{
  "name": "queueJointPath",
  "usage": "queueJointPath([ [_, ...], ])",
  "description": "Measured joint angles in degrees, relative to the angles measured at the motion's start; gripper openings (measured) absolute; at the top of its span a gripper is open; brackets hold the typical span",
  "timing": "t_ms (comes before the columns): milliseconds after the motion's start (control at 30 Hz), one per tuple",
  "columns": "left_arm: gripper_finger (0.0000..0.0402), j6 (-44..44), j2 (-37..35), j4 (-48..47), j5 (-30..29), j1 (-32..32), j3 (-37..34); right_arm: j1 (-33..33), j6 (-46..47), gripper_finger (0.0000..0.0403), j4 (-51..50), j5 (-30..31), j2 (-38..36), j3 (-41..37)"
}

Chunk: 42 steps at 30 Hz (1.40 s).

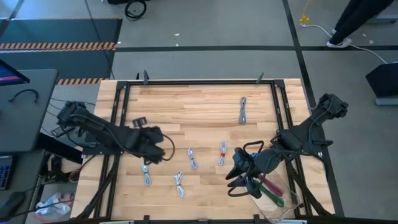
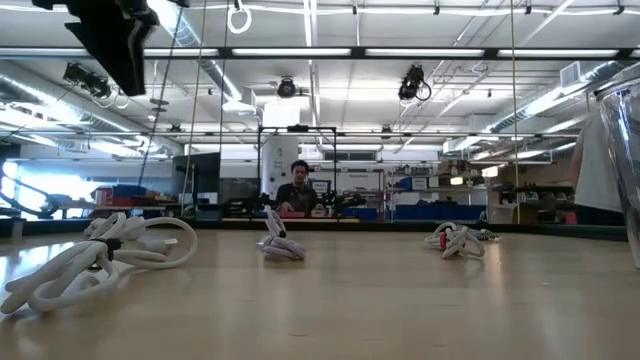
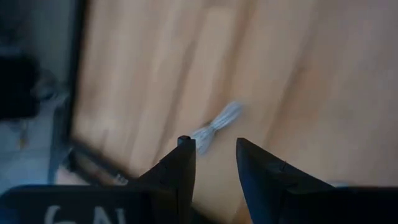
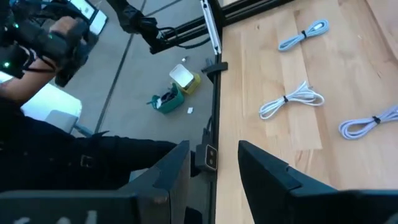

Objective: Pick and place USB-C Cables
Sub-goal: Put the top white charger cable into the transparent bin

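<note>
A: Workshop floor behind; pale wooden bench (image 1: 205, 118) carries five short coiled cable bundles in the high view. Progress?

B: Judged partial. Clear plastic tray (image 1: 292, 202) at the near right corner already holds a dark red tool and a green tool (image 1: 272, 198). Loose on the bench: a grey bundle far right (image 1: 242, 109), a grey bundle with red tie (image 1: 222, 152), and three grey-white ones (image 1: 193, 158) (image 1: 180, 184) (image 1: 147, 175).

A: Hands?

B: Left hand (image 1: 163, 148) hangs above the bench, fingers parted, holding nothing; the grey-white bundle (image 3: 217, 125) shows just beyond its fingertips (image 3: 185, 144), not touching. Right hand (image 1: 239, 169) hovers beside the tray, fingers (image 4: 177, 163) apart and empty; the red-tie bundle is its nearest loose one.
</note>
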Motion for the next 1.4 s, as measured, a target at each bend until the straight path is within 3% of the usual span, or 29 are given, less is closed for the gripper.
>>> queueJointPath([
  [133, 0.0121, 7.8, 0.5, 10.1, 3.3, 2.1, -3.7, 0.0, -0.7, 0.0141, 1.6, -0.1, 0.0, 0.0],
  [433, 0.0121, 10.9, 0.5, 15.7, 7.2, 8.1, -19.7, 1.0, -4.2, 0.0141, 6.9, -2.4, 0.0, 0.0],
  [633, 0.0121, 18.1, 0.5, 28.5, 10.9, 13.8, -27.5, 1.0, -5.1, 0.0141, 7.0, -2.4, 0.0, 0.0],
  [800, 0.0121, 25.7, 0.5, 32.0, 11.1, 18.5, -28.9, 1.0, -5.0, 0.0141, 7.1, -2.4, 0.0, 0.0],
  [967, 0.0121, 31.9, 0.5, 32.0, 16.2, 22.7, -28.9, 1.0, -5.0, 0.0141, 7.2, -2.1, 0.0, 0.0],
  [1400, 0.0121, 39.4, 0.5, 32.6, 19.3, 28.6, -29.0, 1.0, -5.1, 0.0141, 9.8, -2.0, 0.0, 0.0],
])
